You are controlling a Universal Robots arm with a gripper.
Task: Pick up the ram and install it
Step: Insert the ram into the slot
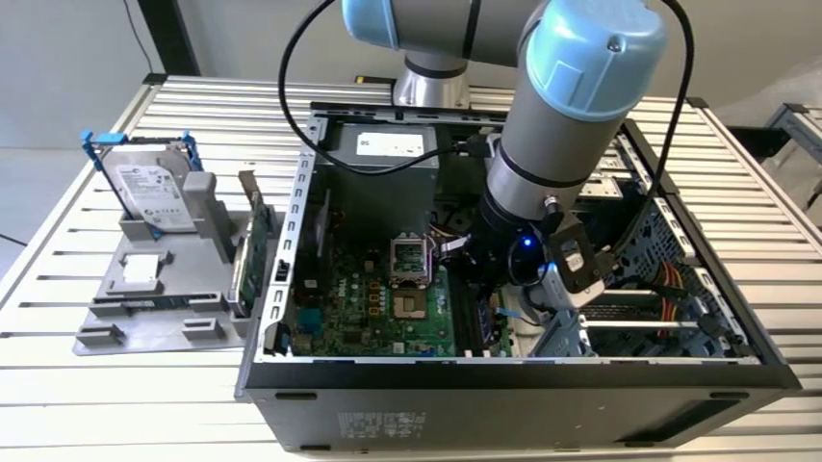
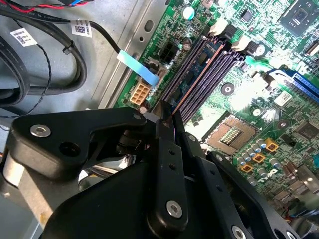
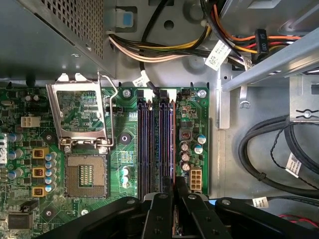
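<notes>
the gripper point(image 3: 174, 199) was seen clenched on the ram point(image 3: 174, 172) (a thin edge between the fingers), held over the memory slots point(image 3: 155, 142) of the motherboard point(image 3: 124, 134).

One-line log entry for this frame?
gripper: shut on ram, edge-on | position: over memory slots | site: motherboard

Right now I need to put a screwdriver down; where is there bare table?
Bare slats of the table lie in front of the grey holder and behind the hard drive. The open case is crowded with the arm, cables and motherboard.
</notes>
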